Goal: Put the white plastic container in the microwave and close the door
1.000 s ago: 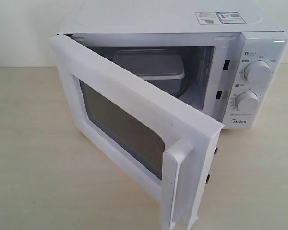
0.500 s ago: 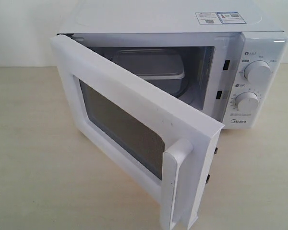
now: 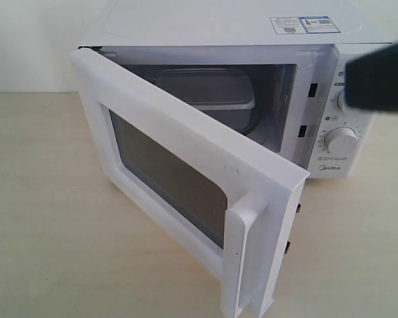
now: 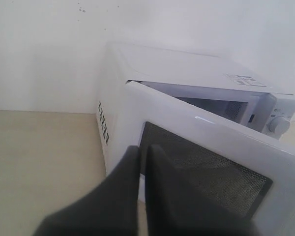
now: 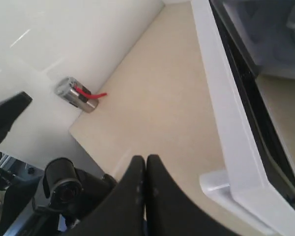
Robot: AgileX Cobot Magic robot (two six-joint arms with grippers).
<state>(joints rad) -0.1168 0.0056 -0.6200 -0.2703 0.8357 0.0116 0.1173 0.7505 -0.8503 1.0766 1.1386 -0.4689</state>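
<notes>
The white microwave [image 3: 219, 26] stands on the table with its door [image 3: 186, 139] swung about halfway open, the bar handle [image 3: 242, 258] nearest the camera. The white plastic container [image 3: 209, 89] sits inside the cavity, lid on. My left gripper [image 4: 142, 150] is shut and empty, in the air well away from the door [image 4: 211, 128], out in front and to the left of the microwave. My right gripper [image 5: 145, 160] is shut and empty, above the table beside the door's handle [image 5: 221, 184]. A dark blurred part of the right arm [image 3: 381, 76] covers the upper dial.
The lower dial [image 3: 340, 140] shows on the control panel. The beige table [image 3: 46, 218] runs to a white wall behind. A silver cylinder with a red wire [image 5: 78, 94] lies at the wall. A black camera [image 5: 64, 184] stands off the table's edge.
A dark blurred part of the right arm has come into the exterior view at the upper right, over the upper dial. The door and the container have not moved.
</notes>
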